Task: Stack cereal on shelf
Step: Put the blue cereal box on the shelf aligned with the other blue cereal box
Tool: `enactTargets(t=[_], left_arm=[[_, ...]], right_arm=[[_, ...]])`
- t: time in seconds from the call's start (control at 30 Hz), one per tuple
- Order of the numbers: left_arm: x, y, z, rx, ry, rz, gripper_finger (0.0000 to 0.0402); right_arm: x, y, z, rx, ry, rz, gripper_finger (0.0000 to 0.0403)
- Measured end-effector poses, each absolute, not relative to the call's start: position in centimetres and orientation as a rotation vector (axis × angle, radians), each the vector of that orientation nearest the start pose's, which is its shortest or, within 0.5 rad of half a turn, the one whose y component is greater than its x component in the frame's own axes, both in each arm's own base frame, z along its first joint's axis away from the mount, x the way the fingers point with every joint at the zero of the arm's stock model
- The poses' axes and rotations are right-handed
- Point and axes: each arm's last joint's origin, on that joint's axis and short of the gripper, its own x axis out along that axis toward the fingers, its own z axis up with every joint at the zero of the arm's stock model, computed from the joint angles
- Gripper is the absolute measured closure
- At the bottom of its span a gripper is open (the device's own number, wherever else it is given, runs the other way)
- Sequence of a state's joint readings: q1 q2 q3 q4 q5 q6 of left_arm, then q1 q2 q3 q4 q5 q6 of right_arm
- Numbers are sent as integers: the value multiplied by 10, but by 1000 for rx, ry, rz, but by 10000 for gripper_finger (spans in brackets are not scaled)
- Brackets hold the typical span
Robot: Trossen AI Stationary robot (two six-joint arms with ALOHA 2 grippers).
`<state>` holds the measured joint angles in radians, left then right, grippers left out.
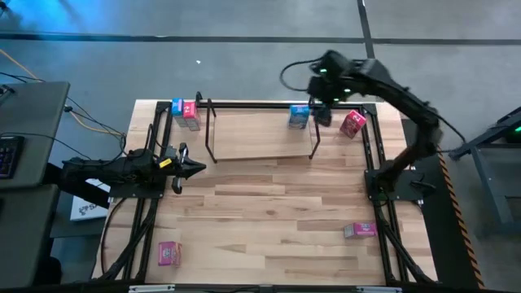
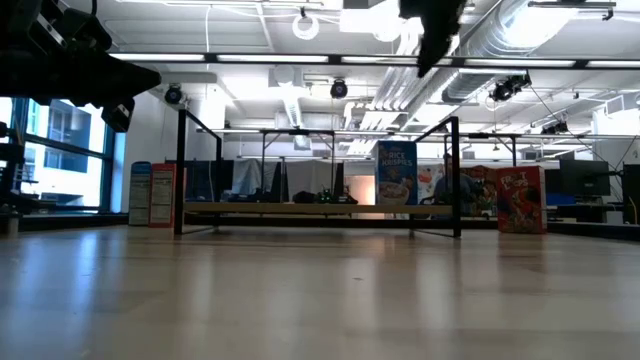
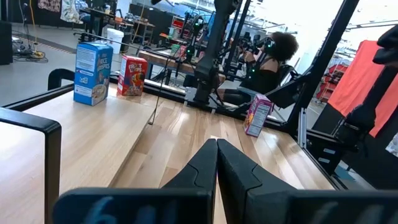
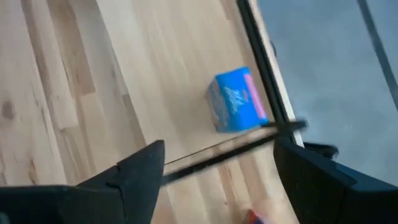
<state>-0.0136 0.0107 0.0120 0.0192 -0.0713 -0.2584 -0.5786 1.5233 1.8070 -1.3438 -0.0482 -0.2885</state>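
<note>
The right claw [image 1: 323, 114] is held open above the blue box [image 1: 299, 116] at the shelf [image 1: 260, 150] in the upper centre, probably having set it there. The left claw [image 1: 189, 168], closed and empty, is parked mid-left. Pink boxes [image 1: 169, 254] are left on the surface [image 1: 269, 220].

Robotics lab in an open industrial hall

Exposed ceiling ducts [image 2: 560, 45] and strip lights overhead, workbenches with black frames [image 3: 124, 25], a seated person [image 3: 270, 62] behind, and a keyboard [image 1: 8, 155] beside the wooden table [image 1: 269, 212].
</note>
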Motion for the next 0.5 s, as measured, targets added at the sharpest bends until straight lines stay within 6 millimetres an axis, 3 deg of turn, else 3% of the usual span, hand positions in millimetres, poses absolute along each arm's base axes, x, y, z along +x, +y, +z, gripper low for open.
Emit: enactTargets(t=[0.27, 0.5], left_arm=[[98, 1, 169, -259, -28, 55, 398], [98, 1, 169, -259, -28, 55, 398]], right_arm=[[154, -104, 388, 169, 753, -390, 123], [133, -79, 374, 216, 290, -258, 123]])
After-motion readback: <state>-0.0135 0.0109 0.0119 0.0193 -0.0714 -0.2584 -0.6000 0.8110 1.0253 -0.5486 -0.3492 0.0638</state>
